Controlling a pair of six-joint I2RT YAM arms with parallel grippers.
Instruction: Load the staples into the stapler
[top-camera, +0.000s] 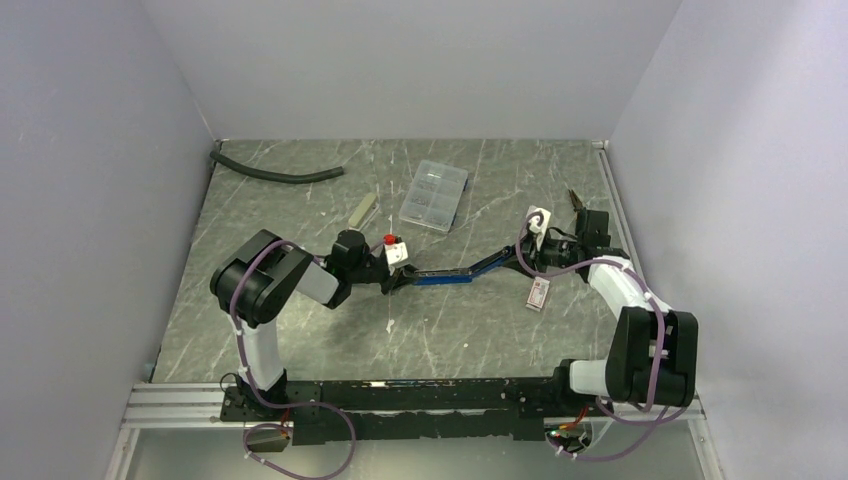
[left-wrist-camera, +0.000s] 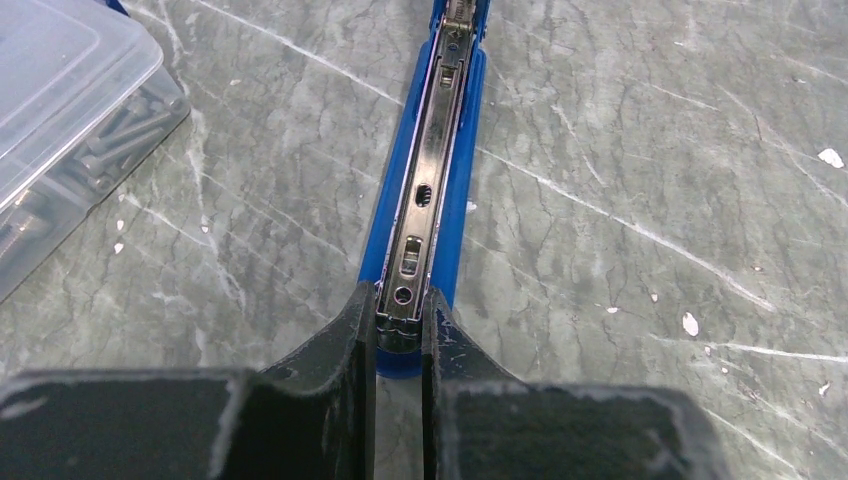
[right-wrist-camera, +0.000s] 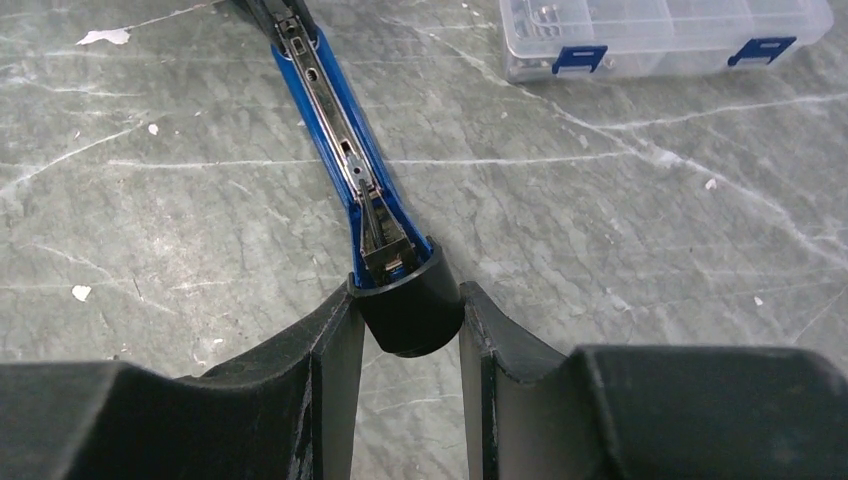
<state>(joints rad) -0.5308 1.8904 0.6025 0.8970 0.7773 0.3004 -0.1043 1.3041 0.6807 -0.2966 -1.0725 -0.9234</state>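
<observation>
In the middle of the desk (top-camera: 300, 330): the stapler (top-camera: 450, 275) is laid opened out, one blue half to the left, the other, black at its end, to the right, metal channel turned upward.
Staples: no strip is seen in the channel. A small white box (top-camera: 538, 293) with a reddish end, judged to be theirs, lies on the desk just near of the right wrist, apart from the stapler.
Done: the stapler is opened and steadied at both ends.
Remaining: a strip is to be fetched, laid in the channel, and the stapler closed.
Left gripper (left-wrist-camera: 400, 320): the jaws are clenched on the left half's end.
Right gripper (right-wrist-camera: 405, 310): the jaws are clenched around the black rounded end.
Arm pose: both arms are reached low toward the centre, facing each other.
</observation>
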